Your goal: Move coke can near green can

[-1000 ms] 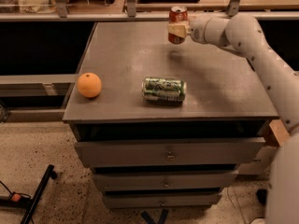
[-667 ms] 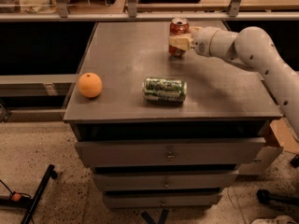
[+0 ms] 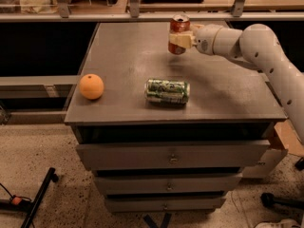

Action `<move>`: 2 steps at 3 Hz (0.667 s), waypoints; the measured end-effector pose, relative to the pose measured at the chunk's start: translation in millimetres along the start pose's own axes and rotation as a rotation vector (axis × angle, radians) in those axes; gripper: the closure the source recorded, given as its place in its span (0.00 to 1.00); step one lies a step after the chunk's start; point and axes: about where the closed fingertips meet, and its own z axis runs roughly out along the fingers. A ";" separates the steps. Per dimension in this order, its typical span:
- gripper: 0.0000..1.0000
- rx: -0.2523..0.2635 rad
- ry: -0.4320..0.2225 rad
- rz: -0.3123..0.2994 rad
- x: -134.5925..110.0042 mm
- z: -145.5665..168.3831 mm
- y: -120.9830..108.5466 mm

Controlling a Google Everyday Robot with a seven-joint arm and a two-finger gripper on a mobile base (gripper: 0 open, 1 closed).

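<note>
Smooth white rounded arm (image 3: 256, 44) — small dark dots along it — ends in a cream gripper (image 3: 180, 39), upper centre-right.

Grey cabinet top (image 3: 228, 94) carries 2 items: green can (image 3: 167, 90) on its side, orange (image 3: 91, 86) at left. My gripper (image 3: 180, 40) clasps the coke can (image 3: 179, 23) at the far side.

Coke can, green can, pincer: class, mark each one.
coke can (image 3: 179, 25), camera view, red upper side.
green can (image 3: 167, 90), camera view, middle of its side.
pincer (image 3: 180, 39), camera view, between fingertips clamping the coke can.
</note>
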 end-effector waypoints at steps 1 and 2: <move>1.00 -0.084 -0.024 0.013 -21.0 -15.0 26.4; 1.00 -0.157 0.024 0.005 -26.0 -37.6 52.3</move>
